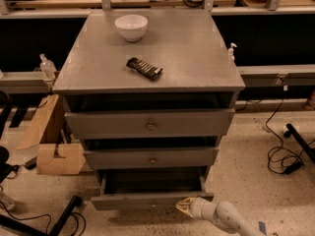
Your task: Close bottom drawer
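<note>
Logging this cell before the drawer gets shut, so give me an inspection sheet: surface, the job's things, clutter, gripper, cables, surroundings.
Surface: grey cabinet top, two items on it.
Job's things: bottom drawer is pulled out; its inside is dark, so its contents cannot be told.
Clutter: white bowl near the back of the top; dark snack bar around the middle.
Gripper: gripper is low, at the right end of the bottom drawer's front panel; contact cannot be told.
Cables: black cables on the floor to the right of the cabinet.
Surroundings: cardboard boxes on the floor to the left; wooden benches behind.
</note>
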`<move>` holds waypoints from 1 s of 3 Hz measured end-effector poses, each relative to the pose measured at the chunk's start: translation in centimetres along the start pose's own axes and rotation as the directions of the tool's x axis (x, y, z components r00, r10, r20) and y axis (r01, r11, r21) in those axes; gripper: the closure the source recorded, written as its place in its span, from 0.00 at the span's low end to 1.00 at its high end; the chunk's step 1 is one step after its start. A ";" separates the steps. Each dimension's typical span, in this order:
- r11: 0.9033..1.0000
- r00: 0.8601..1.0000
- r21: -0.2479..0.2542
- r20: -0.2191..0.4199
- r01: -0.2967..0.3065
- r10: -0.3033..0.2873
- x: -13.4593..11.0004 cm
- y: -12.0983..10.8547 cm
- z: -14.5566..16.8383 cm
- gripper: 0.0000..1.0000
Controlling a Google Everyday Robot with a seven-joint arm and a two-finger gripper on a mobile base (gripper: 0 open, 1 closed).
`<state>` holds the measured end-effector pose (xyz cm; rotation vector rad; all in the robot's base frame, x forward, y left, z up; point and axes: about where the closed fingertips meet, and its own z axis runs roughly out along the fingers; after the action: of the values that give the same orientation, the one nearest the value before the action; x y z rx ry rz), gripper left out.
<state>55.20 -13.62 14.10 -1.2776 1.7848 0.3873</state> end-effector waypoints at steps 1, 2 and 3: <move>1.000 1.000 -0.001 0.001 0.000 0.000 0.0 0.1 0.0 0.74; 1.000 1.000 -0.004 0.002 -0.001 0.001 -0.1 0.2 0.2 0.51; 1.000 1.000 -0.008 0.005 -0.001 0.001 -0.2 0.5 0.4 0.20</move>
<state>55.01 -12.99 13.94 -1.2802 1.7815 0.3984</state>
